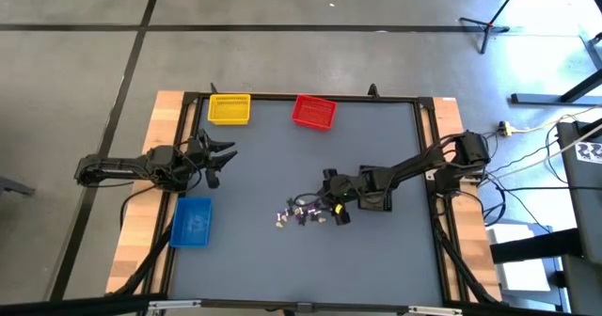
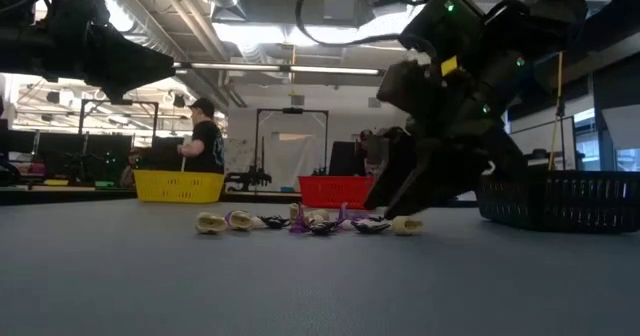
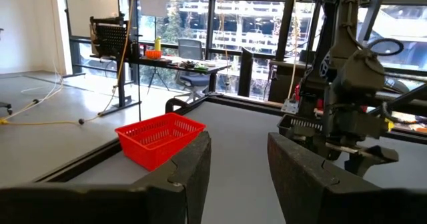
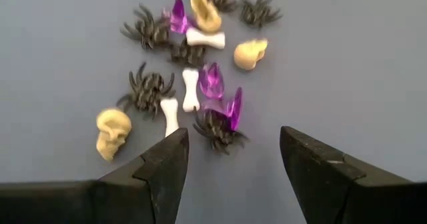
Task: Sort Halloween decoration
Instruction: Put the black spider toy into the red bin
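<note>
Jaws stand open on the right gripper [image 4: 230, 154], poised over a dark spider [image 4: 217, 127] in the trinket pile [image 1: 303, 213], evidently lined up to pick it.

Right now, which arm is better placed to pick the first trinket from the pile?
The right. Its gripper hovers just over the trinket pile, jaws open around a dark spider. The left gripper waits open near the yellow bin, well away from the pile.
</note>
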Motion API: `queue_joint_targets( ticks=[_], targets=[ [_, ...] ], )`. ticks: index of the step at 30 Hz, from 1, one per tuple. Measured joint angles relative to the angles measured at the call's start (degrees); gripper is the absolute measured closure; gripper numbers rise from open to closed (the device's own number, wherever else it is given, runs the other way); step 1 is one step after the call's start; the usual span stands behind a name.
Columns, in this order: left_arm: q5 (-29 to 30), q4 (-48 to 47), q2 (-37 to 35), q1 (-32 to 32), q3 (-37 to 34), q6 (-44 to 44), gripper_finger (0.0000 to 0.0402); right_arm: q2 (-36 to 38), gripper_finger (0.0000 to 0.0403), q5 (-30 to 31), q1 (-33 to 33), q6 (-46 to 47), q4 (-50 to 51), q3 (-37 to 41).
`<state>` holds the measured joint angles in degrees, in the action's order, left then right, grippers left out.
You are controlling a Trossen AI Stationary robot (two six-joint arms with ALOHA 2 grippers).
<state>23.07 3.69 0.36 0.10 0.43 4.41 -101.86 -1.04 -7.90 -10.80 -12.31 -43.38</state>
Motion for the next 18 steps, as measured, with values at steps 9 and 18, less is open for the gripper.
queue_joint_targets(
  ticks=[9,18],
  targets=[
    [-0.02,-0.01,0.0,-0.02,0.0,0.02,0.026,-2.03,0.0167,-0.21,0.02,0.04,-1.88,-0.13],
    [-0.01,0.02,0.01,-0.02,0.0,0.01,0.026,-2.13,0.0169,-0.17,0.02,0.04,-1.63,-0.13]
  ],
)
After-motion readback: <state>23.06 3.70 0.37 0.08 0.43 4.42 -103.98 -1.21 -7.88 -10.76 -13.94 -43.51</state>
